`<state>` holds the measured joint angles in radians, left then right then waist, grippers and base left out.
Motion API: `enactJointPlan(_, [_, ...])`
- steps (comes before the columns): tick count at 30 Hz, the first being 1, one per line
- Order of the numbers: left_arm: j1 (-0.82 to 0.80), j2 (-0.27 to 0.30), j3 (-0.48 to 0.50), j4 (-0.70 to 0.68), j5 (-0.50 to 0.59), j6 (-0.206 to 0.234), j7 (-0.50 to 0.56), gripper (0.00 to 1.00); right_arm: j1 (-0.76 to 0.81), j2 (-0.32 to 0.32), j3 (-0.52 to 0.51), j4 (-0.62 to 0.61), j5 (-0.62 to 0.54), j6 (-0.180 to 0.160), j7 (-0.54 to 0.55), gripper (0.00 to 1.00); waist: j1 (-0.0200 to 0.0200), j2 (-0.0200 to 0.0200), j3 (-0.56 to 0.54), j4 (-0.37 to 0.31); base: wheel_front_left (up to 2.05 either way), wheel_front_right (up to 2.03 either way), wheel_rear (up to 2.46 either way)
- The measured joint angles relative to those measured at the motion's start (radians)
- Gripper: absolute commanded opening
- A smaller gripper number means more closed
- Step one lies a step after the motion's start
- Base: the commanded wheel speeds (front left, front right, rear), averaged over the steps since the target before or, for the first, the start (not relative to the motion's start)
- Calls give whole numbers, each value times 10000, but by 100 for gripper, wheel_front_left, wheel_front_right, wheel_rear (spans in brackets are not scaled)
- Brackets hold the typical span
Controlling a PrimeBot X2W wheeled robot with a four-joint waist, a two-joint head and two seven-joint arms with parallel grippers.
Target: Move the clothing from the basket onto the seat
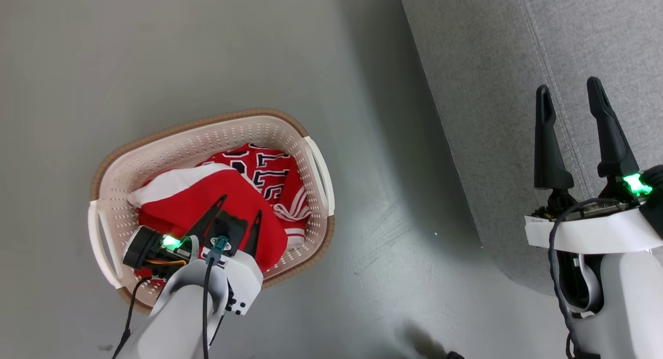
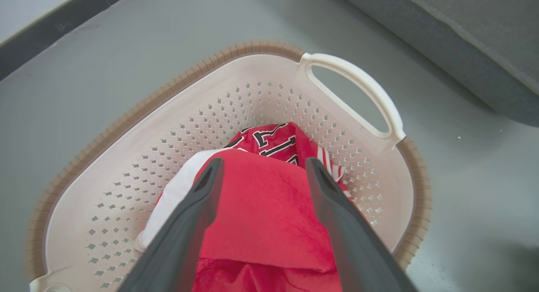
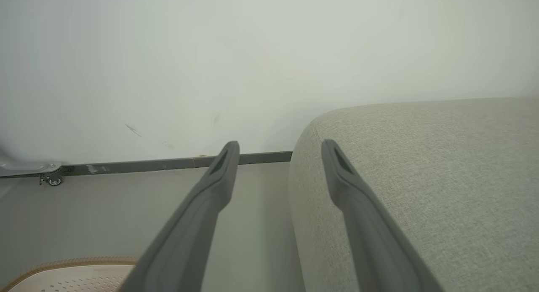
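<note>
The left gripper point(image 1: 241, 204) is hovering wide open over clothing point(image 1: 207, 193) in the basket point(image 1: 207, 121); the right gripper point(image 1: 567, 83) is hanging wide open at the seat point(image 1: 492, 89) edge.

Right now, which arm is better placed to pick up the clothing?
Left. Its open left gripper hangs over the red clothing inside the basket; the right gripper is open over the seat.
</note>
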<state>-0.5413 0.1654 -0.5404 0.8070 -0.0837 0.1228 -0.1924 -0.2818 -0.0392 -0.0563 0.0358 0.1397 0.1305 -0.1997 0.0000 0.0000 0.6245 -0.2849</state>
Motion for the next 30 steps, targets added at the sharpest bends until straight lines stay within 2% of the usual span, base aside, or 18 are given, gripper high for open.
enactJointPlan(9, [-281,48,63,602,-25,-100,272,100,-378,-2,242,226,203,0,-171,100,0,0,561,-241,0,0,0])
enactJointPlan(22, [-825,-180,840,1103,-826,-171,529,100,-901,-2,362,591,449,0,-382,100,0,0,1280,-561,0,0,0])
enactJointPlan(30, [-996,-77,1231,1576,-1005,146,736,100,-1156,0,449,721,539,0,-395,100,0,0,1608,-682,0,0,0])
